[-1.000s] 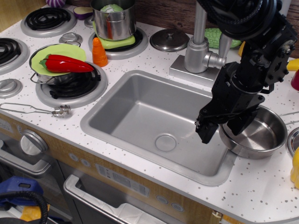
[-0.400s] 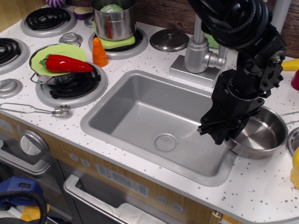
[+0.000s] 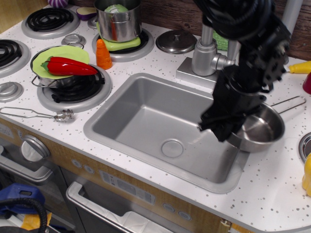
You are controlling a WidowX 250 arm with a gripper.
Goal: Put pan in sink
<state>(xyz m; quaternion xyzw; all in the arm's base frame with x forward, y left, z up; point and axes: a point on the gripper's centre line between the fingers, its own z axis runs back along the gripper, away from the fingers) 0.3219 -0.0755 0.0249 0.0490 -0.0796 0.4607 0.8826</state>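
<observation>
The pan (image 3: 260, 131) is a shiny shallow steel pan with a thin wire handle (image 3: 287, 104) pointing to the right. It is raised and tilted over the right rim of the sink (image 3: 141, 116), a grey basin with a round drain (image 3: 172, 148). My gripper (image 3: 224, 130) is shut on the pan's left rim, just inside the sink's right edge. The black arm hides the pan's far-left side.
The steel faucet (image 3: 208, 53) stands right behind the sink, close to my arm. A flat lid (image 3: 176, 41), a tall pot (image 3: 118, 19), an orange carrot (image 3: 102, 53) and a green plate with a red pepper (image 3: 65, 65) lie to the left. A yellow object (image 3: 307, 174) sits at the right edge.
The gripper closed on the pan's rim, then lifted it and moved it left toward the sink. The pan is now tilted and its handle has come into view.
</observation>
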